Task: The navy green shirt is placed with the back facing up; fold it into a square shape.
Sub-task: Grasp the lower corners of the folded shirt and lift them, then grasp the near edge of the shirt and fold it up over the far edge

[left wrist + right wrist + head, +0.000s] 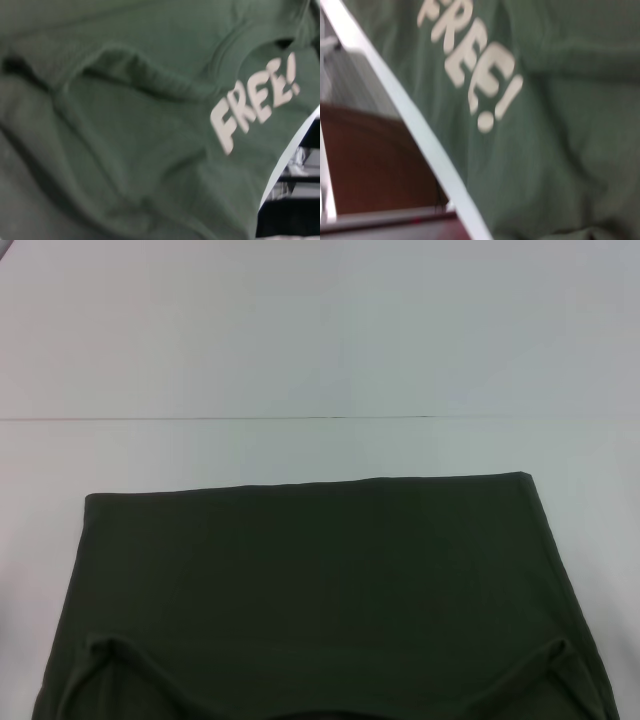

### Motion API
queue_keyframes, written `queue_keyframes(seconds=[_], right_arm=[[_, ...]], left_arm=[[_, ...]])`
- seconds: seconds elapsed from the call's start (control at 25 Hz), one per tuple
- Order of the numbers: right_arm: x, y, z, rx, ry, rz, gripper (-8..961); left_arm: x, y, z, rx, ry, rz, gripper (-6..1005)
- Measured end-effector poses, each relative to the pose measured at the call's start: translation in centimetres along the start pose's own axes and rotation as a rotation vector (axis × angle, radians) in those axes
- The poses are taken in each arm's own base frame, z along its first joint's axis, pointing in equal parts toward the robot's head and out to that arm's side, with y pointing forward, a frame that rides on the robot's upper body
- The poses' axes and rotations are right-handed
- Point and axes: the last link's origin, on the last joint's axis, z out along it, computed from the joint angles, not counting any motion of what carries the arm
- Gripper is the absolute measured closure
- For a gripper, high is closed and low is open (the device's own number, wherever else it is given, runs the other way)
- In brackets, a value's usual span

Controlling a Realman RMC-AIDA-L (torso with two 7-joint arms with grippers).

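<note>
Lying flat on white table (320, 340), navy green shirt (310, 580): dark olive, smooth, with a straight edge toward 12 o'clock. Left sleeve fold (108, 652) tucked inward at 7 o'clock, right sleeve fold (548, 660) at 5. Cut off by frame at 6 o'clock. Looked rumpled in wrist views, with pale "FREE!" print (255, 102). Left gripper, right gripper out of frame; wide or narrow, couldn't tell.
</note>
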Motion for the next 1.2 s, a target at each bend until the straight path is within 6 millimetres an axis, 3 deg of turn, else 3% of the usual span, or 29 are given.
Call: queue_keyframes(seconds=[0.24,0.4,0.56,0.8,1.2], right_arm=[[-0.6,-1.1,-1.6,0.019,-0.209,0.045,905],[-0.8,-2.5,-3.8,0.052,-0.404,0.121,905],[-1.0,-3.9,-5.6,0.084,-0.581,0.207,905],[-2.1,-6.4,-6.6,0.192,-0.796,0.338,905],[-6.0,-7.7,-4.7,0.358,-0.947,0.305,905]], left_arm=[[0.7,0.3,-1.4,-0.052,0.159,0.047,957],[1.6,-1.2,-4.1,-0.001,0.405,-0.034,957],[2.0,-3.0,-5.0,0.07,0.526,-0.151,957],[3.5,-4.1,-4.3,0.117,0.665,-0.199,957],[6.6,-4.7,-2.3,0.161,0.873,-0.181,956]])
